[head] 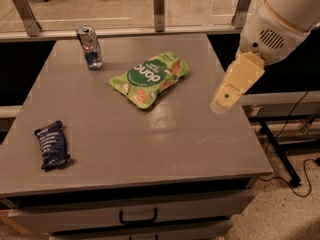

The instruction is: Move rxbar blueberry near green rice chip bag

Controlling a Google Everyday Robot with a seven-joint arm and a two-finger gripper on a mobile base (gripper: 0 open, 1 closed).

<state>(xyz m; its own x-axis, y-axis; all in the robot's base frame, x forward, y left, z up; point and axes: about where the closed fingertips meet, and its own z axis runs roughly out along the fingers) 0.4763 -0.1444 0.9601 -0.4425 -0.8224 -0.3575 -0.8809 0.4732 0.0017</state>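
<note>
- Lying flat near the front-left corner of the desk [150,149], the rxbar blueberry [52,145] is a dark navy crinkly wrapper with white lettering. Its long side runs roughly front to back, slightly tilted.
- Further back on the left, a silver-and-blue drink can [90,47] stands upright, close to the rear edge.
- The green rice chip bag [149,78] lies flat on the rear middle of the grey top, set diagonally. Its dark green round logo faces up and one end points toward the back right. It is well apart from the bar and near the can, without touching it.
- Below the front edge, a drawer with a dark handle [138,217] is closed.
- The pincer [224,100] hangs above the desk's right side, to the right of the bag and clear of it. It is a tan piece angled down and to the left. Whether it is wide or narrow cannot be told, and nothing is seen in it.
- The arm [280,24] comes in from the upper right corner as a bulky white housing with a vent grille, sloping down-left into the tan wrist section.
- A dark cable [300,184] trails over the speckled floor on the right.
</note>
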